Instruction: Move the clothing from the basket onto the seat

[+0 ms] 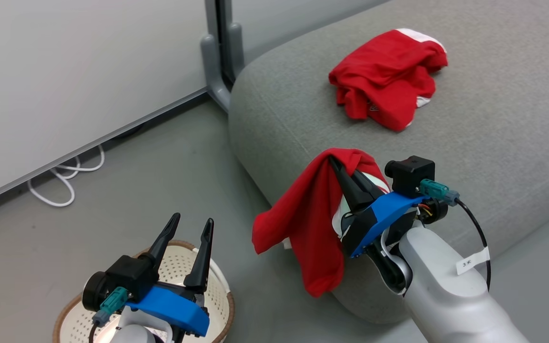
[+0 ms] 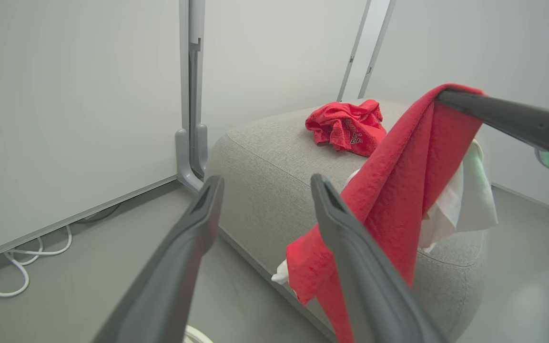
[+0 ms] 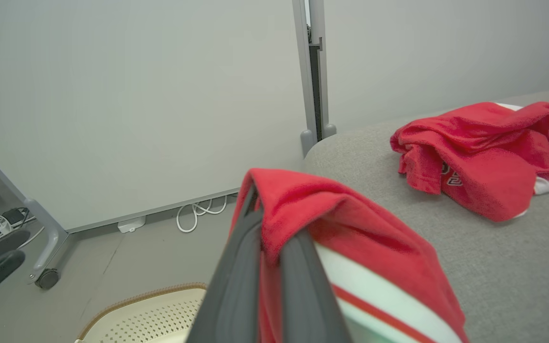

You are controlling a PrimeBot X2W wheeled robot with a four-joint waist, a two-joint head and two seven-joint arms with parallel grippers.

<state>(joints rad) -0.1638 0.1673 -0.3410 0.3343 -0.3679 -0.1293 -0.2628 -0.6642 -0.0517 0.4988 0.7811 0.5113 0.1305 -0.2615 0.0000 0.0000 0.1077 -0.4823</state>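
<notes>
- The striped garment (image 1: 312, 224), red with white bands, hangs at the near corner of the seat (image 1: 493, 143). Its top fold is held above the seat's upper edge, and most of the cloth droops down past the seat's rounded side toward the floor.
- Its long axis runs top to bottom down that side, not across the cushion.
- The right gripper (image 1: 336, 164) has its two fingers pressed together on that top fold, the tips aimed toward the seat's left edge.
- The seat's open top lies to the right of the fingertips, while the cloth trails below and behind them. Judging from this, a release here risks the garment sliding off, and carrying it further in over the seat looks safer.
- The other garment (image 1: 389, 90) lies crumpled on the seat's top, further in and well apart from the held one.
- Dark and white print shows in its folds, with a fragment like a numeral in the right wrist view, but it cannot be read whole.
- The left gripper (image 1: 192, 219), fingers spread wide and holding nothing, hovers off the seat's near corner above the basket (image 1: 72, 309), which stands on the floor beside the seat. The right arm is clearly nearer the seat.
- A white tag (image 1: 470, 261) on the right forearm, by the seat's front, carries marks too small to read.
- A white cable (image 1: 65, 186) lies on the floor, well apart from the seat.
</notes>
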